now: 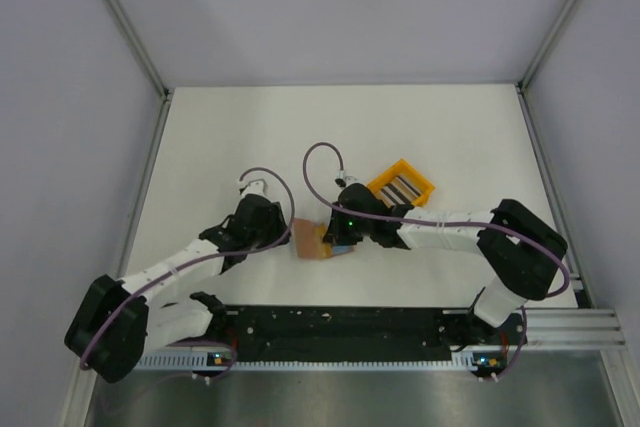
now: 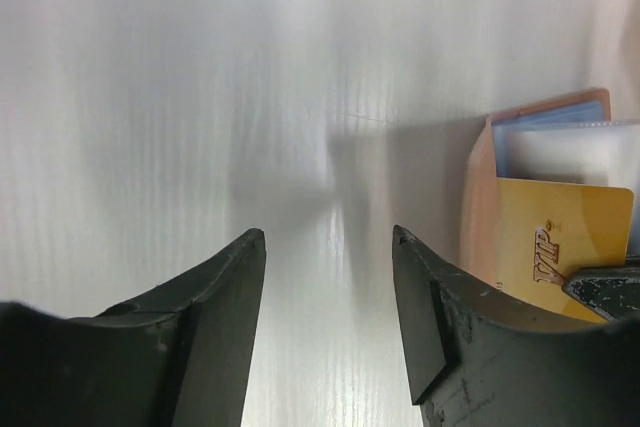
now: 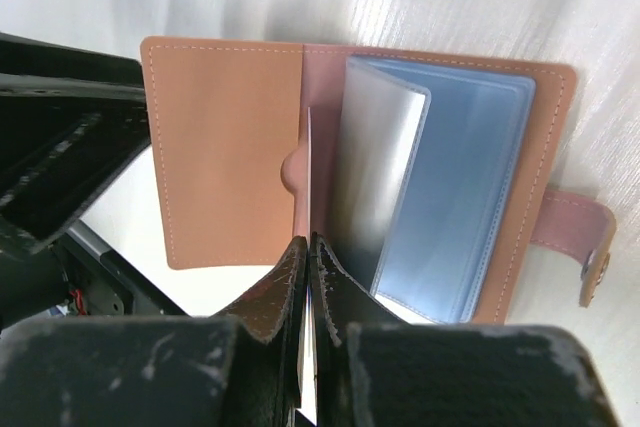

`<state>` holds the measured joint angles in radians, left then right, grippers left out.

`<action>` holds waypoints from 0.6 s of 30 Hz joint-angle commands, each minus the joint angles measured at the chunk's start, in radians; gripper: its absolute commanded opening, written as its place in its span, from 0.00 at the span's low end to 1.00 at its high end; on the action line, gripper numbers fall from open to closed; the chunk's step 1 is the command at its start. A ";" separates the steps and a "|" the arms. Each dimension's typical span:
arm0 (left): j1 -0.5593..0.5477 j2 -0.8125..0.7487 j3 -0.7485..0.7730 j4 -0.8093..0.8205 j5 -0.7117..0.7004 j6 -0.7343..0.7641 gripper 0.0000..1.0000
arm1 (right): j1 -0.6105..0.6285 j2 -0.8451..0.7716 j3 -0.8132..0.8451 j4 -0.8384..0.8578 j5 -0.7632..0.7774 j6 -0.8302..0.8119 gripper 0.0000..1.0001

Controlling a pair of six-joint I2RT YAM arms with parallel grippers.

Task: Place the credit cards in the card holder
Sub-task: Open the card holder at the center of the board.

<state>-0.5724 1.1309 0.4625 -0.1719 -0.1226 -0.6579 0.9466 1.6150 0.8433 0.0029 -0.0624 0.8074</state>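
The tan card holder [image 3: 225,147] lies open on the table, its clear blue sleeves [image 3: 450,187] fanned up and its snap strap [image 3: 590,247] off to one side. My right gripper [image 3: 308,242] is shut on a thin credit card [image 3: 309,162], seen edge-on, whose front edge reaches the holder's fold. From the left wrist that card is yellow with "VIP" printed on it [image 2: 555,237], standing over the card holder [image 2: 480,197]. My left gripper [image 2: 328,235] is open just left of the holder with only bare table between its fingers. From above, the card holder [image 1: 308,240] sits between both grippers.
A bright yellow tray [image 1: 401,187] with more cards in it stands just behind the right wrist. Metal frame posts run along both sides of the white table [image 1: 330,127], and the black base rail [image 1: 330,322] lies along the near edge.
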 commanded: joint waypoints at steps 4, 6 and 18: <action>0.037 -0.171 -0.093 0.044 -0.002 -0.023 0.68 | 0.011 0.033 0.045 0.000 0.041 -0.002 0.00; 0.036 -0.178 -0.119 0.103 0.055 -0.029 0.70 | 0.012 0.033 0.042 0.000 0.042 -0.002 0.00; 0.037 -0.142 -0.196 0.340 0.214 -0.055 0.72 | 0.008 0.023 0.023 0.002 0.046 -0.001 0.00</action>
<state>-0.5381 0.9607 0.2871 0.0048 0.0032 -0.7078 0.9470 1.6386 0.8474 -0.0006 -0.0418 0.8082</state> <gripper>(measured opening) 0.721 0.006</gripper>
